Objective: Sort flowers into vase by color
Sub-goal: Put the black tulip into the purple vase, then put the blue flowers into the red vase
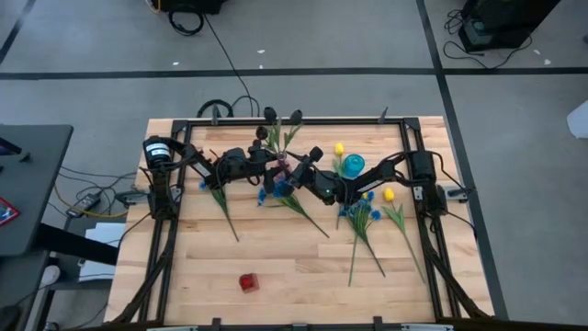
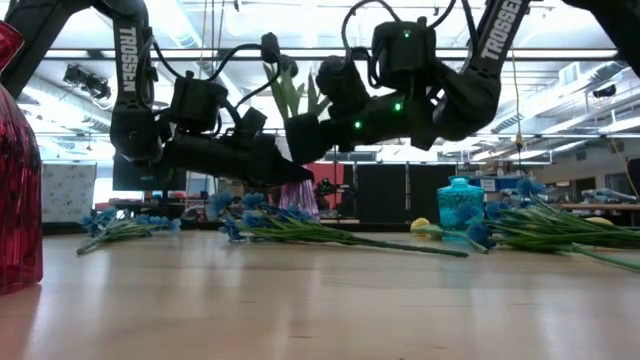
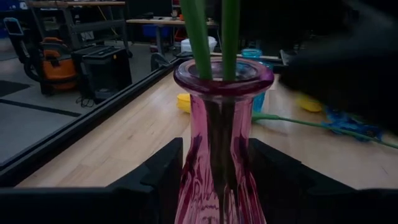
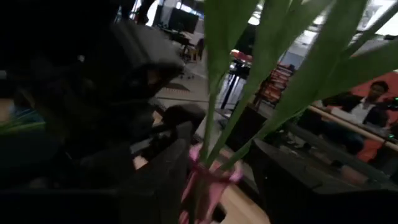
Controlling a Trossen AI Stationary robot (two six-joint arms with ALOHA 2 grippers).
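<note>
A pink glass vase (image 3: pixel 216 124) stands on the table's far middle (image 1: pixel 282 166). Three dark tulips (image 1: pixel 269 114) (image 1: pixel 296 117) stick into its neck on green stems (image 3: pixel 198 37). My left gripper (image 3: pixel 216 155) is shut on the vase's body (image 1: pixel 272 172). My right gripper (image 4: pixel 221 155) is open just above the vase's mouth (image 1: pixel 293 175), its fingers on either side of the stems and leaves (image 4: pixel 217 93). Blue blossom bunches (image 1: pixel 363 211) (image 1: pixel 276 193) and a yellow tulip (image 1: pixel 389 194) lie on the table. Another yellow tulip (image 1: pixel 339 147) lies beside a teal vase (image 1: pixel 353 165). My left gripper holds the pink vase by its ribbed body (image 3: pixel 186 180), below the neck, pinched between the two fingers (image 3: pixel 158 177). The fingers come level from the table's left. The vase stands upright; in the low view its foot (image 2: pixel 298 205) seems to rest on the table.
A red vase (image 2: pixel 15 160) stands near the table's near edge (image 1: pixel 248 282). A blue bunch (image 1: pixel 213 188) lies under the left arm. Long stems (image 1: pixel 404 244) run toward the near right. Black rails (image 1: pixel 161 248) line both sides. A person (image 4: pixel 367 102) sits beyond the table.
</note>
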